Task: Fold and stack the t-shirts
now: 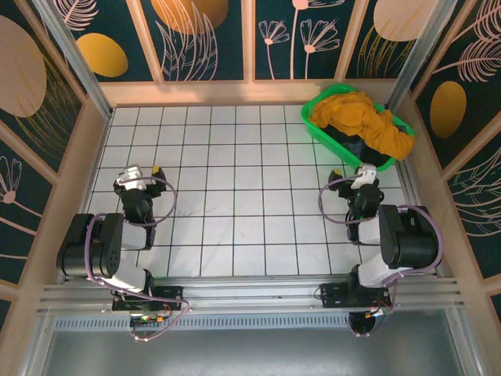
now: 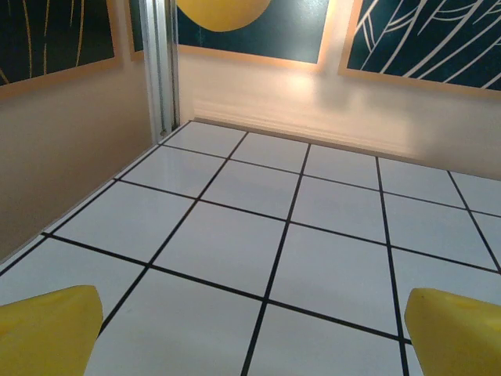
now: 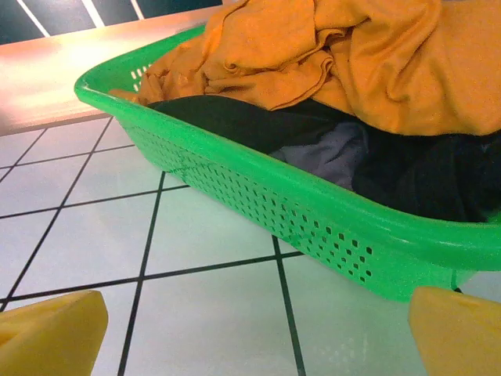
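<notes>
A crumpled mustard t-shirt [image 1: 362, 116] is heaped in a green basket [image 1: 313, 125] at the far right of the tiled table, over dark t-shirts [image 1: 366, 150]. In the right wrist view the mustard t-shirt [image 3: 352, 55] drapes over the dark t-shirts [image 3: 423, 172] behind the basket's perforated wall [image 3: 258, 176]. My right gripper [image 1: 362, 169] hovers just in front of the basket. It stands open [image 3: 254, 341], its yellow fingertips [image 3: 51, 333] wide apart over bare tile. My left gripper [image 1: 138, 171] is at the left side, also open [image 2: 250, 345], with nothing between its yellow fingertips [image 2: 47, 329].
Wooden walls [image 1: 86, 157] with leaf-patterned panels enclose the white tiled table [image 1: 235, 180] on three sides. A metal post [image 2: 163, 63] stands in the far left corner. Both arm bases sit on the rail [image 1: 250, 294] at the near edge.
</notes>
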You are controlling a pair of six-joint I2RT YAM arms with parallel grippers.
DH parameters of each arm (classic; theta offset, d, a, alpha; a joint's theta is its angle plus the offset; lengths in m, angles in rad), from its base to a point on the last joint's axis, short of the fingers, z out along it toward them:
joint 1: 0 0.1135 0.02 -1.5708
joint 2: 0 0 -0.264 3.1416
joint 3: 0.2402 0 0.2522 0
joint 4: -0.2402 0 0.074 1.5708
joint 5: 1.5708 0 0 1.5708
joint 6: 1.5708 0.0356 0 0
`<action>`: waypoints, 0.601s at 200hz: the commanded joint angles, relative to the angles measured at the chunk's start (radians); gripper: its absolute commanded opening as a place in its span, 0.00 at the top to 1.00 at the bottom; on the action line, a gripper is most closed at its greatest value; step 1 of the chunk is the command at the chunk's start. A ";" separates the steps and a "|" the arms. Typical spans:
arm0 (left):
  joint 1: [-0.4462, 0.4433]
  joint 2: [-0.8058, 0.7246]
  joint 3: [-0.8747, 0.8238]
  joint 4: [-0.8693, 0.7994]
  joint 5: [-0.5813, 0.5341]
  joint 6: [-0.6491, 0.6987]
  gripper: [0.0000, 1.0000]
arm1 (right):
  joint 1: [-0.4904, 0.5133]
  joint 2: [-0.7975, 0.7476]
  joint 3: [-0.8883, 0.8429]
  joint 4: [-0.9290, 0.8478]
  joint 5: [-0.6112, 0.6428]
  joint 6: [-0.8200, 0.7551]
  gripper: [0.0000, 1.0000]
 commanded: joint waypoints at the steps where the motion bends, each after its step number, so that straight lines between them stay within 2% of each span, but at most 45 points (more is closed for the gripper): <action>1: -0.004 -0.001 0.001 0.030 0.008 0.015 0.01 | -0.002 0.002 0.016 0.038 -0.018 -0.017 0.01; 120: -0.004 -0.003 -0.003 0.034 0.008 0.014 0.01 | -0.002 0.003 0.018 0.037 -0.018 -0.017 0.01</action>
